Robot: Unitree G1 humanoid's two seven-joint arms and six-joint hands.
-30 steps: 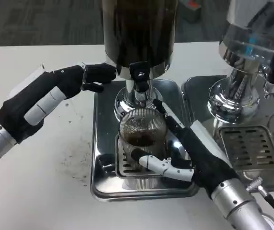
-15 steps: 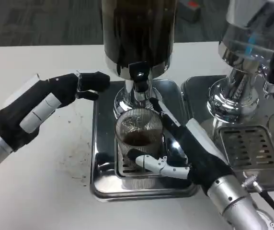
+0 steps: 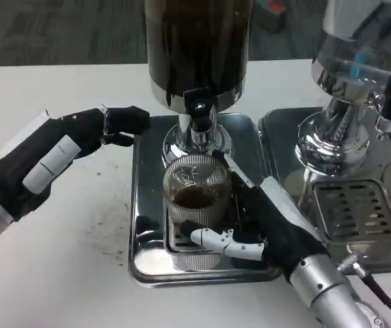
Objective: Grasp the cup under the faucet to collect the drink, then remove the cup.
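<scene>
A ribbed clear cup (image 3: 195,190) with dark drink in its bottom stands on the drip grate of the steel tray (image 3: 147,205), right under the black faucet (image 3: 199,104) of the dark dispenser (image 3: 199,48). My right hand (image 3: 264,222) grips the cup from the right, fingers behind it and thumb across its front base. My left hand (image 3: 59,154) hovers over the table left of the tray, fingers apart, holding nothing, its fingertips near the tray's back-left corner.
A second dispenser (image 3: 359,75) of clear glass and chrome stands at the right on its own steel tray with a grate (image 3: 353,208). Dark specks stain the white table (image 3: 79,260) at the left.
My left hand has drawn back to the left and down, away from the faucet. My right hand and the cup have shifted slightly toward me and left.
</scene>
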